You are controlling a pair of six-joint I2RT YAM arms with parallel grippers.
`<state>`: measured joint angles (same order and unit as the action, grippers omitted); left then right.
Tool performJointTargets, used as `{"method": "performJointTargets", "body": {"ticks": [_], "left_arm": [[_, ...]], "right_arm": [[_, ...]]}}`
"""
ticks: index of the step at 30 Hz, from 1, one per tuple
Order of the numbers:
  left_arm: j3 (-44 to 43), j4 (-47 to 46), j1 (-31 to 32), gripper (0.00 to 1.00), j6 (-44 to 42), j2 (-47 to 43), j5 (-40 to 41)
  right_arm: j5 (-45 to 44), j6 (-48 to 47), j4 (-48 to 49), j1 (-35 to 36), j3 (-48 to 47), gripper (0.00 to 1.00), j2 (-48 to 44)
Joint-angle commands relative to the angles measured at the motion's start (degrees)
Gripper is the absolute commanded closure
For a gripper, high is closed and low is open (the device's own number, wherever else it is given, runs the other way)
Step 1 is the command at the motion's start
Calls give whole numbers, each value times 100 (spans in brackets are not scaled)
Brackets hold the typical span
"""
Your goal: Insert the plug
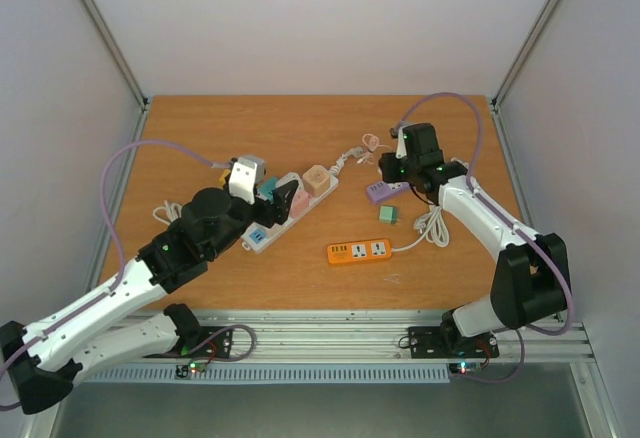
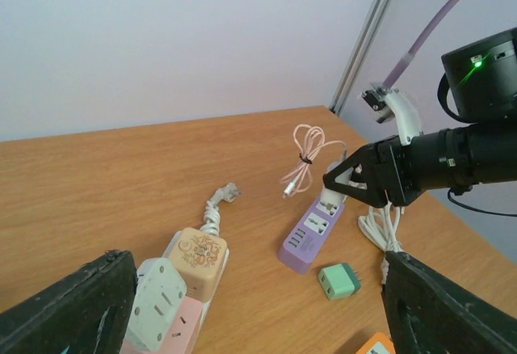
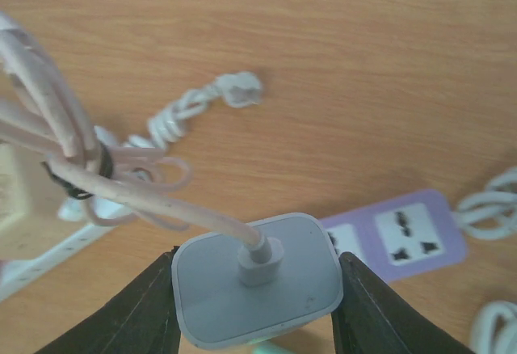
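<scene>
My right gripper [image 1: 402, 165] is shut on a white charger plug [image 3: 257, 277], a finger [image 3: 145, 309] on each side. A pink cable [image 3: 121, 188] runs from the plug's top. The plug hangs over the far end of the purple power strip [image 1: 385, 192], which also shows in the right wrist view [image 3: 404, 237] and in the left wrist view [image 2: 311, 237]. I cannot tell whether the prongs touch a socket. My left gripper [image 2: 258, 322] is open, high over the white power strip [image 1: 275, 220] with its cube adapters [image 2: 198, 257].
A green adapter [image 1: 389, 214] lies loose near the purple strip. An orange power strip [image 1: 358, 251] lies nearer the front, with its white cord [image 1: 432, 228] coiled to the right. A white coiled cord with a plug [image 3: 234, 91] lies at the white strip's far end.
</scene>
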<state>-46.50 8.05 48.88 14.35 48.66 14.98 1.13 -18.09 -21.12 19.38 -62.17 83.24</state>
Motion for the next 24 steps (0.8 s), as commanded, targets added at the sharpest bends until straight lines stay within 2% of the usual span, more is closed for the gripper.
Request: {"method": "performJointTargets", "body": {"ticks": [1, 14, 24], "left_arm": [[-9, 114, 17, 16, 276, -120, 71], [68, 109, 17, 16, 471, -168, -168], [53, 151, 21, 16, 608, -121, -152]], "right_arm": [[315, -221, 396, -451, 168, 74, 96], [1120, -316, 509, -1120, 480, 72, 509], [961, -406, 757, -1153, 456, 71, 978]]}}
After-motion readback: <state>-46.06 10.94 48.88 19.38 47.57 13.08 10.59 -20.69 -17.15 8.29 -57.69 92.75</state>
